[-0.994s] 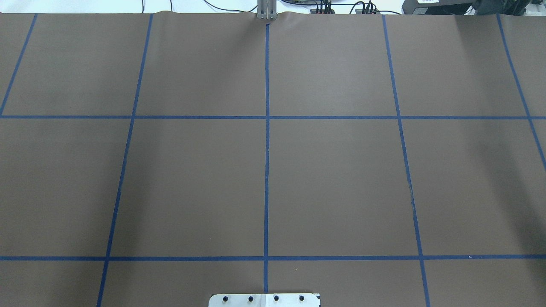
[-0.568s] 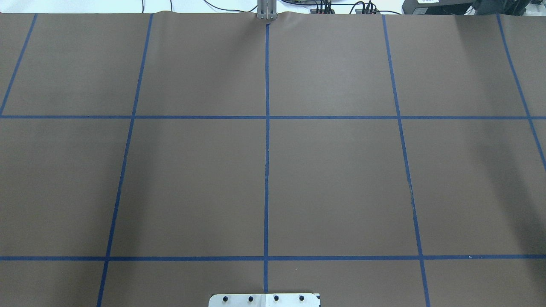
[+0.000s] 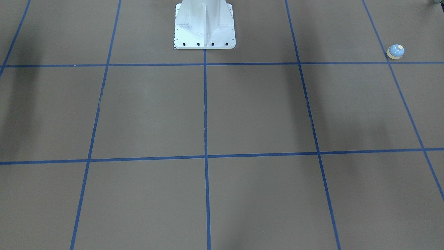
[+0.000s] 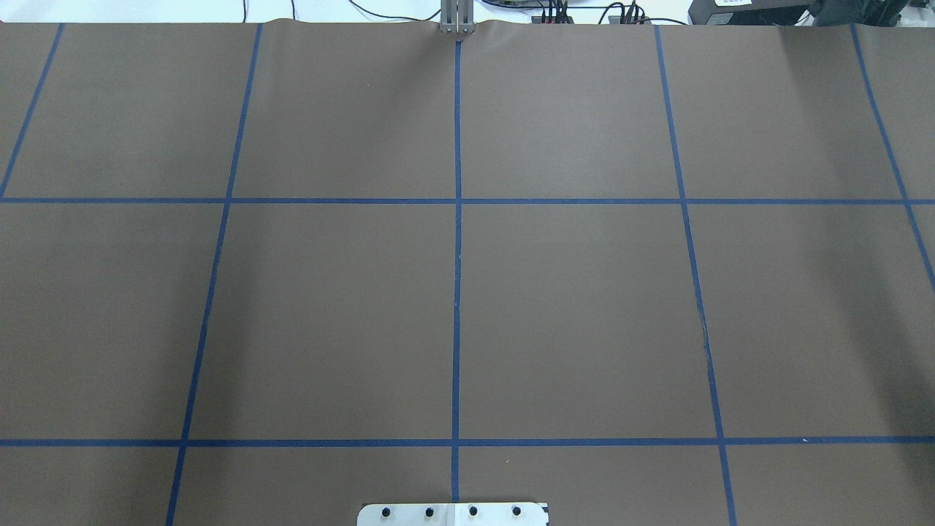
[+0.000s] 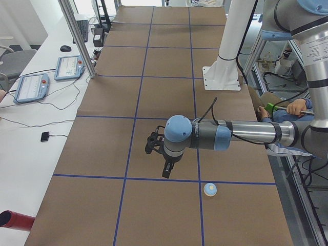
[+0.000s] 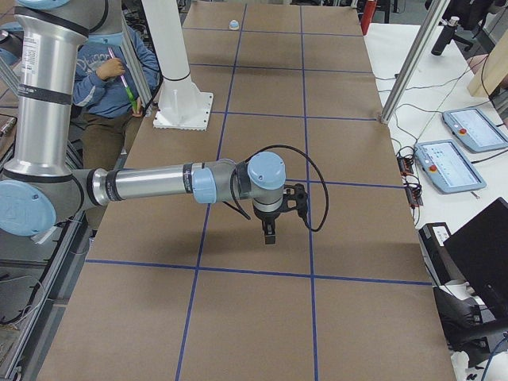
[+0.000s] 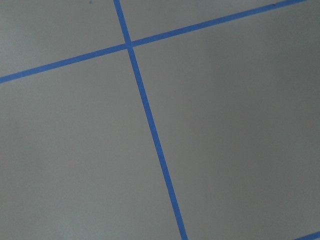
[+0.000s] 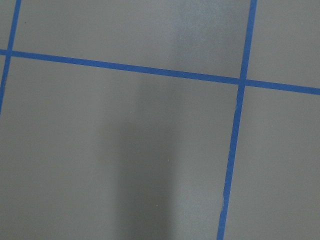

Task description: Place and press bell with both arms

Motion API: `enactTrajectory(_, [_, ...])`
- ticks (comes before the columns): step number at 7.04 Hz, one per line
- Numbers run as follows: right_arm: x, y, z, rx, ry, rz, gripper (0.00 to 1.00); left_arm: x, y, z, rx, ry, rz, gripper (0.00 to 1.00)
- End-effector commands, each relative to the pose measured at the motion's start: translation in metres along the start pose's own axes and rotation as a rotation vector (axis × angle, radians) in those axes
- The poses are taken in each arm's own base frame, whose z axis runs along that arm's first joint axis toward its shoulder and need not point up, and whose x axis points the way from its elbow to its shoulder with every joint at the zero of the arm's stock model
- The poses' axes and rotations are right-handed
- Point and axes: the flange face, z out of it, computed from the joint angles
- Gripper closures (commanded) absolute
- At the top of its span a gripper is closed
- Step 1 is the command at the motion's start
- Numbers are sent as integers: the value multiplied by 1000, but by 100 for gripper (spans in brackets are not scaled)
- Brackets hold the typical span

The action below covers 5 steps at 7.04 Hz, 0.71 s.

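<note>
The bell (image 3: pixel 395 51) sits at the left end of the brown surface (image 3: pixel 242 111), just beside a blue tape line (image 3: pixel 347 63). Left end effector (image 5: pixel 165 173) hangs near it, not touching. Right end effector (image 6: pixel 270 236) hovers well apart. Spread or pressed together? Both are spread.

No writing can be read.
The white label (image 4: pixel 730 2) on the black box (image 4: pixel 752 13) and the pendant screens (image 6: pixel 452 165) beside the surface (image 4: pixel 570 292) are too small and blurred to read.
</note>
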Motion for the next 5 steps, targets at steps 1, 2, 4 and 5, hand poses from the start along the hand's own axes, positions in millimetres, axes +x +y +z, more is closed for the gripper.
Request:
enactTrajectory(1, [0, 0, 1, -1, -6, 1, 0, 1, 6, 4, -7, 3, -36, 0])
enactTrajectory(2, [0, 1, 1, -1, -6, 1, 0, 22, -10, 23, -51, 18, -95, 0])
enactTrajectory(4, [-1, 1, -1, 2, -5, -2, 0, 52, -21, 79, -149, 19, -212, 0])
enactTrajectory(5, [-1, 1, 0, 1, -4, -1, 0, 48, -13, 91, -169, 22, -207, 0])
